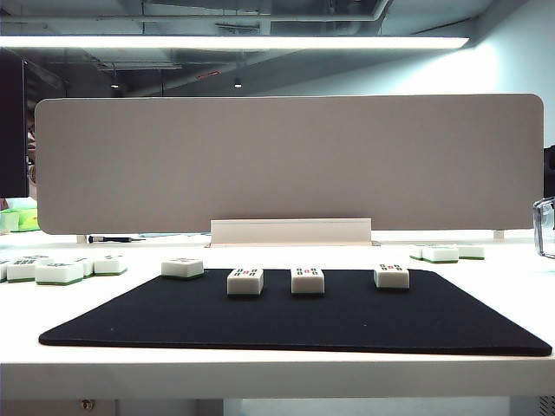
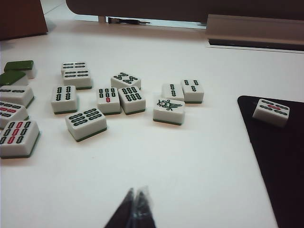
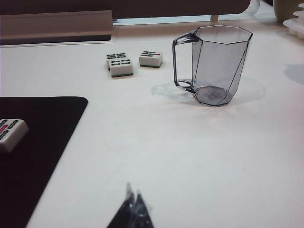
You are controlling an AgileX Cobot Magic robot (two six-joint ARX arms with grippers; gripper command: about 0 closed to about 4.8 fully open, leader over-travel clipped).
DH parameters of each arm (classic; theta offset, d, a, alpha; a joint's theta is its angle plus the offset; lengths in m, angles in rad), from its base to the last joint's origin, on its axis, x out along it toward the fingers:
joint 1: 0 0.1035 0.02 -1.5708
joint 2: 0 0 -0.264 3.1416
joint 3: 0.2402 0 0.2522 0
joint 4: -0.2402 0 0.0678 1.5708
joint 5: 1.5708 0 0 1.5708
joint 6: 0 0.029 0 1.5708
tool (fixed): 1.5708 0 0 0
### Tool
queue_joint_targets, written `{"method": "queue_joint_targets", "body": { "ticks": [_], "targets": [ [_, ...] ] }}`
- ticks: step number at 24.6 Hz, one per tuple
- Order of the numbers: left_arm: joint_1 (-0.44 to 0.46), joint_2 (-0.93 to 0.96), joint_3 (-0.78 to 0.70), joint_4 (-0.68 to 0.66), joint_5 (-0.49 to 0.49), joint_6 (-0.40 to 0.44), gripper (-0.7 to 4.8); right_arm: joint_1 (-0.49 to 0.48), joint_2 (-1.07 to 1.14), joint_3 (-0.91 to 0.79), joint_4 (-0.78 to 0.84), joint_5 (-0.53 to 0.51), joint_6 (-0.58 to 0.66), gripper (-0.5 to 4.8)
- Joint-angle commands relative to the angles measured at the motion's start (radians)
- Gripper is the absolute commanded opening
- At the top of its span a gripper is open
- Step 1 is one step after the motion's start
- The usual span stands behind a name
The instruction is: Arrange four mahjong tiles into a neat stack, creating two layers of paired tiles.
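Four mahjong tiles lie face up in a loose row on the far part of the black mat (image 1: pixel 347 325), each apart from the others: one at the far-left corner (image 1: pixel 182 267), two near the middle (image 1: pixel 245 281) (image 1: pixel 308 280), one to the right (image 1: pixel 392 276). All rest flat in a single layer; no stack is in view. The left wrist view catches the corner tile (image 2: pixel 271 112), and the right wrist view the right-hand tile (image 3: pixel 9 133). My left gripper (image 2: pixel 136 191) and right gripper (image 3: pixel 133 189) are both shut and empty over bare white table, outside the exterior view.
Several spare tiles (image 2: pixel 85 124) are scattered on the table left of the mat. A clear plastic cup with a handle (image 3: pixel 216 64) and a few more tiles (image 3: pixel 121 65) stand to the right. A grey divider panel (image 1: pixel 286 165) closes off the back.
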Motion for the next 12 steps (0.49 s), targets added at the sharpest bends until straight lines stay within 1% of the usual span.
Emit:
{"method": "queue_joint_targets", "body": {
  "ticks": [1, 12],
  "targets": [
    [0.0, 0.0, 0.0, -0.013, 0.001, 0.0, -0.06, 0.0, -0.008, -0.001, 0.005, 0.005, -0.003, -0.01],
    [0.0, 0.0, 0.0, -0.013, 0.013, 0.0, -0.06, 0.0, -0.008, 0.0, 0.008, 0.005, 0.005, -0.01]
  ]
}}
